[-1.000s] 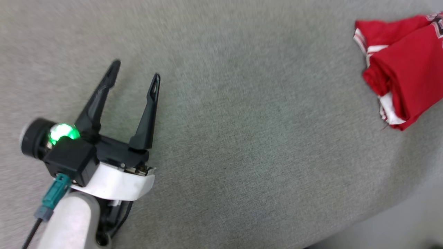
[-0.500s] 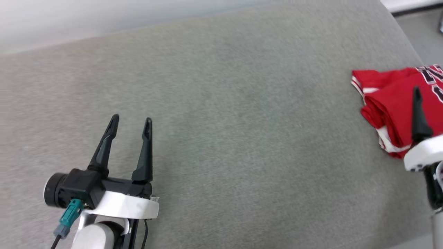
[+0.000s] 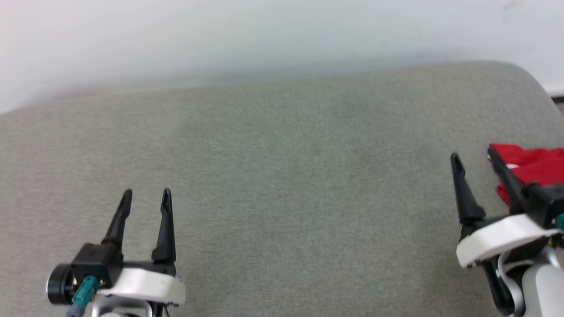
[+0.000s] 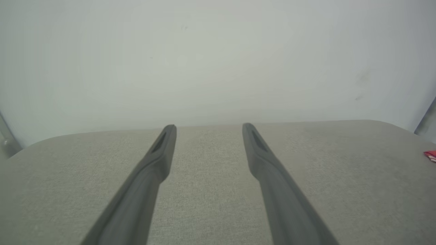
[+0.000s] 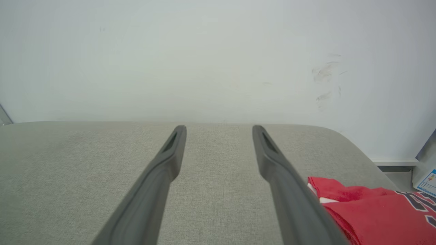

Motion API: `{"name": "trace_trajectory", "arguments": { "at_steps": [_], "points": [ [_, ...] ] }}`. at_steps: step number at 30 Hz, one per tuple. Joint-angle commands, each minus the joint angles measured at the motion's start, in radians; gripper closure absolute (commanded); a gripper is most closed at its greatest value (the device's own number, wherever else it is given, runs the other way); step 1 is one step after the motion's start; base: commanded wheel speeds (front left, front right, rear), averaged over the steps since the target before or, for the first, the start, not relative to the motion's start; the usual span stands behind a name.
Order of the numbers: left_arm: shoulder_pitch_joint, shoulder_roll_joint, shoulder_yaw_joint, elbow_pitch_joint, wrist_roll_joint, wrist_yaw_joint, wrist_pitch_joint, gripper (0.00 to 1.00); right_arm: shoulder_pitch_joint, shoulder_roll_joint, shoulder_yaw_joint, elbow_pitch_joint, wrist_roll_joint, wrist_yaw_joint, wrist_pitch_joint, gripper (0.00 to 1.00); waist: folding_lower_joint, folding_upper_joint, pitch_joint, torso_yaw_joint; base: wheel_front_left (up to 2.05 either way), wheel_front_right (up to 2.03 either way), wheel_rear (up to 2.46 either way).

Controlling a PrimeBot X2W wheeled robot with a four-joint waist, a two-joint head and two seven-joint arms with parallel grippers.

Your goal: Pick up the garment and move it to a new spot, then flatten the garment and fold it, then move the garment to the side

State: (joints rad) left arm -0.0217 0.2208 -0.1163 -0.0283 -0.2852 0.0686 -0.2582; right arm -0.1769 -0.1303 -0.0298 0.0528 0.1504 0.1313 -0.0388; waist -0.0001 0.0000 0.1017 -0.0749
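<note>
The garment (image 3: 535, 169) is a folded red bundle with a white stripe, lying at the right edge of the grey fabric surface (image 3: 282, 176) and cut off by the head view's edge. The right wrist view shows the garment (image 5: 374, 211) at lower right with black lettering. A red tip of the garment (image 4: 431, 155) peeks in at the far right of the left wrist view. My right gripper (image 3: 473, 155) stands open just left of the bundle, apart from it, nothing between its fingers (image 5: 219, 127). My left gripper (image 3: 146, 193) is open over bare fabric at the lower left (image 4: 208, 126).
A white wall (image 3: 264, 39) rises right behind the far edge of the surface. The surface rounds off at its far right corner (image 3: 528, 77). Beyond that corner, a pale box with a blue label (image 5: 425, 177) stands on the floor.
The head camera has tilted up, so the wall now shows and the garment sits at the right edge. My right gripper has come further into view. Both grippers stay open.
</note>
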Motion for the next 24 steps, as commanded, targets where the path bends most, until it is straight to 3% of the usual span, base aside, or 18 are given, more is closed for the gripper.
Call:
{"name": "trace_trajectory", "arguments": {
  "at_steps": [1,17,24],
  "points": [
    [0.023,0.001,0.001,0.006,0.003,0.003,-0.003,0.00,0.034,0.005,0.000,-0.015,0.000,-0.001,0.007,0.00,0.0001,0.0000,-0.043,0.034,0.00,0.00,0.00],
    [0.145,-0.015,-0.036,0.031,0.003,-0.001,-0.006,0.00,0.291,0.052,-0.019,-0.220,-0.025,-0.001,0.093,0.00,0.0001,0.0000,-0.140,0.083,0.00,0.00,0.00],
    [0.154,-0.014,-0.032,0.034,-0.004,0.008,-0.007,0.00,0.301,0.066,-0.016,-0.264,-0.031,-0.001,0.118,0.00,0.0001,0.0000,-0.142,0.083,0.00,0.00,0.00]
  ]
}}
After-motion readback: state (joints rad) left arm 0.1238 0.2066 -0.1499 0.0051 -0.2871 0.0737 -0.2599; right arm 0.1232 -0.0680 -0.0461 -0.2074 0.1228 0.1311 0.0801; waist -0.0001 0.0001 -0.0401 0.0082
